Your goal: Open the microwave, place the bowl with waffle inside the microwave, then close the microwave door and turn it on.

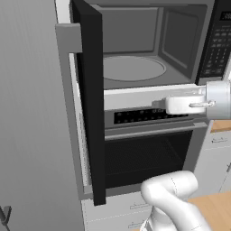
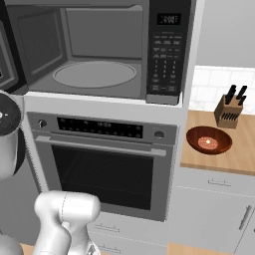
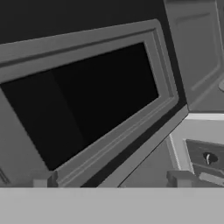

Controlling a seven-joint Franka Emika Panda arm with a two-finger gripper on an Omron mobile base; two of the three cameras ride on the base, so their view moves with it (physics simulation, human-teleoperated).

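Door: microwave door (image 1: 92, 103) swung open, cavity free | Gripper (image 3: 111, 186): mine, jaws spread wide, holding nothing, beside the door | Target: bowl with waffle (image 2: 208, 140) on desk (image 2: 239, 154), well off to my right | Next: I swing right.

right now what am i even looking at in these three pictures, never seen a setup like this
A white robot arm on a driving base faces a kitchen wall. Two pictures come from cameras on the base, behind the arm to its left and right; the third looks along the gripper.

The microwave is built in above an oven. The microwave door stands swung open, and the turntable inside is bare. The gripper is open, holds nothing, and sits in front of the strip between microwave and oven, with the inside of the door in its camera.

On the wooden counter to the right sits the bowl with waffle, beside a knife block.
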